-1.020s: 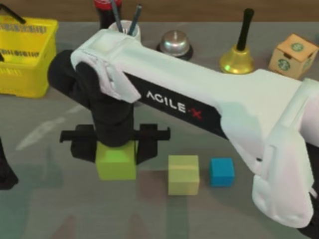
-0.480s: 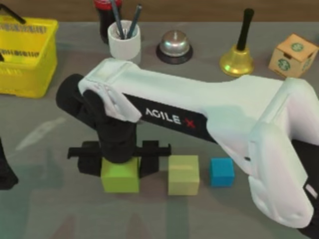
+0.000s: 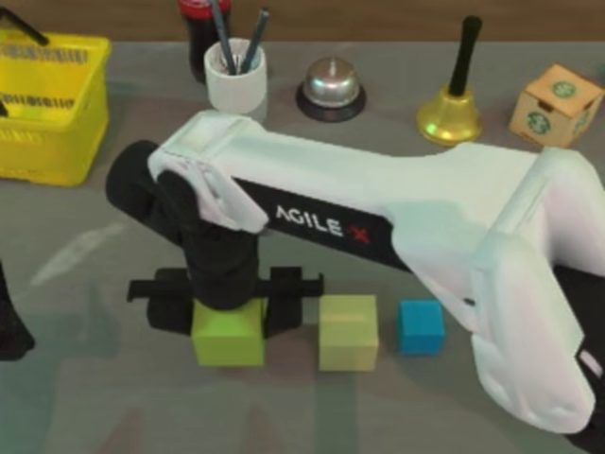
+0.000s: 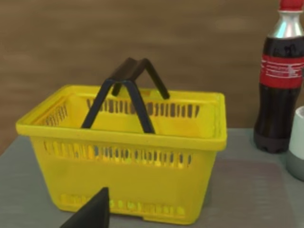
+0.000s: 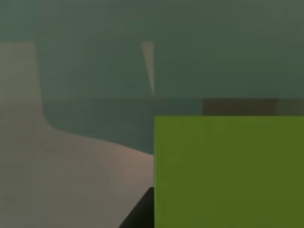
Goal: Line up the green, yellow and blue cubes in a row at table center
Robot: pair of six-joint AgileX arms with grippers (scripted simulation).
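Note:
The lime-green cube (image 3: 228, 333) rests on the table (image 3: 113, 397) at the left end of a row. The pale yellow cube (image 3: 348, 331) follows it after a gap, and the small blue cube (image 3: 420, 326) comes close after that. My right gripper (image 3: 227, 305) reaches across from the right and stands over the green cube, shut on it, with a dark finger on either side. In the right wrist view the green cube (image 5: 228, 171) fills the lower corner, one finger (image 5: 140, 213) against its edge. My left gripper (image 3: 8, 326) is parked at the table's left edge, open.
A yellow basket (image 3: 47, 104) stands at the back left, also seen as the yellow basket (image 4: 128, 152) in the left wrist view. Along the back are a cola bottle (image 3: 200, 19), a white pen cup (image 3: 234, 76), a desk bell (image 3: 331, 87), a brass handbell (image 3: 452, 104) and a tan logo cube (image 3: 555, 104).
The right gripper carried the green cube slightly right and toward the front of the table, closer to the yellow cube, then stayed still. The left arm has not moved.

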